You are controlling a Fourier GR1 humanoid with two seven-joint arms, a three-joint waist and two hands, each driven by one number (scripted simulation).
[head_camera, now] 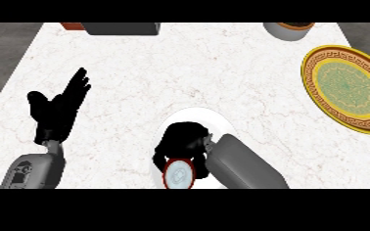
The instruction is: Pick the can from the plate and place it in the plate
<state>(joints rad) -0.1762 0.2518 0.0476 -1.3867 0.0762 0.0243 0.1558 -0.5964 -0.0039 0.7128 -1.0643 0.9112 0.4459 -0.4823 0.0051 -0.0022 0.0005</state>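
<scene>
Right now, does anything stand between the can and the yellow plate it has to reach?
Nothing visible does. The right hand curls round the can over the white plate; only bare counter lies between it and the yellow plate. The grey pot stands farther back.

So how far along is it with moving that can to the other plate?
Early on. Nothing is finished: the can sits at the white plate. In hand: the right hand is at the can, though a grasp isn't clear. Left: carrying it to the yellow patterned plate and setting it down. The left hand rests open at left.
</scene>
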